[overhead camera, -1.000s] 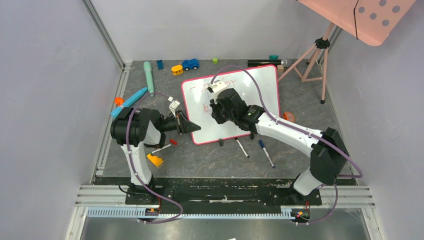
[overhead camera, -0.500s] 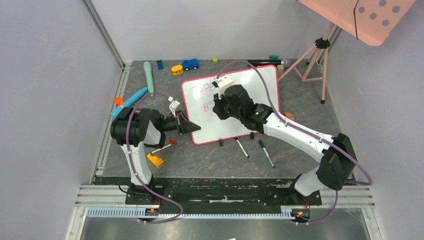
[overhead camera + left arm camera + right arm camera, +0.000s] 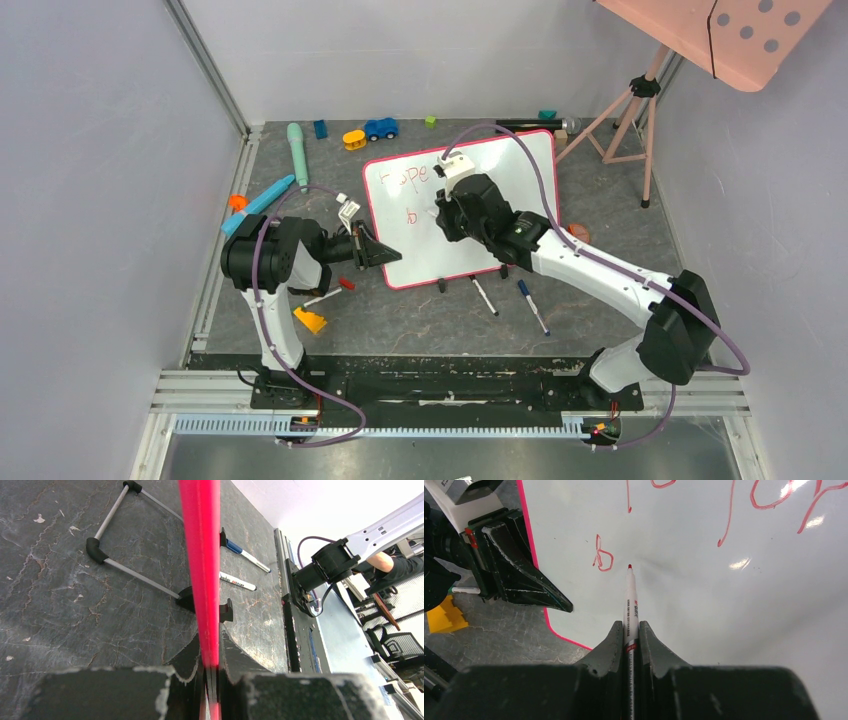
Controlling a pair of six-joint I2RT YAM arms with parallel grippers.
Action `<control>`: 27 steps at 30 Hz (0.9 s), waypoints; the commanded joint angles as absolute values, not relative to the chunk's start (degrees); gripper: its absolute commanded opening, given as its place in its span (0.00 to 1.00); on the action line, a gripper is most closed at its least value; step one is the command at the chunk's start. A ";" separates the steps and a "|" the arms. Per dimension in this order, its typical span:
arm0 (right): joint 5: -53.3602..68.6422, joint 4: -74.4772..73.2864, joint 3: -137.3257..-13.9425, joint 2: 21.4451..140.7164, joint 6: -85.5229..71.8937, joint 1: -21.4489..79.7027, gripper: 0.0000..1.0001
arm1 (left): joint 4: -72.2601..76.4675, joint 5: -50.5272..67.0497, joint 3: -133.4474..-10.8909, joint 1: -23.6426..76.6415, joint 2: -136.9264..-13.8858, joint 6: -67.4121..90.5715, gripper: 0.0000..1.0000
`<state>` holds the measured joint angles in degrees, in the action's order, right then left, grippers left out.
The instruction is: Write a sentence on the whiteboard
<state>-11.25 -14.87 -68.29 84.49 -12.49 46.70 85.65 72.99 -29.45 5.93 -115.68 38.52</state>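
The whiteboard point(image 3: 520, 170), white with a thin red frame, stands tilted in the middle of the floor. My left gripper point(image 3: 385, 252) is shut on its lower left edge; in the left wrist view the red frame point(image 3: 200, 555) runs straight into the closed jaws of the left gripper point(image 3: 211, 667). The sentence point(image 3: 405, 177) is in red, with a single "b" point(image 3: 602, 557) on a second line. My right gripper point(image 3: 630, 625) is shut on a red marker point(image 3: 631, 600), its tip at the board just right of the "b". More red letters point(image 3: 774, 500) show at upper right.
Two loose markers point(image 3: 484, 296) point(image 3: 532, 306) lie in front of the board. Toys lie along the back and left: a blue car point(image 3: 380, 128), a teal cylinder point(image 3: 297, 150), a yellow wedge point(image 3: 311, 320). A pink perforated panel point(image 3: 740, 30) on a tripod point(image 3: 625, 110) stands at back right.
My right arm has shifted slightly right over the board with the marker. The left arm has stayed still on the board's edge.
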 commanded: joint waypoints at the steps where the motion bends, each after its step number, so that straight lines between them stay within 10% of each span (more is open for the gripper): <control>1: -13.07 -13.56 -68.60 84.65 -13.07 46.67 0.00 | 89.21 76.13 -29.94 7.03 -116.02 30.99 0.02; 27: -10.38 -12.39 -72.15 88.69 -11.57 46.68 0.00 | 89.27 76.28 -29.79 7.14 -115.89 30.68 0.02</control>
<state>-10.20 -14.26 -69.25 88.09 -12.34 46.74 85.65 73.03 -29.47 5.98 -115.68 38.50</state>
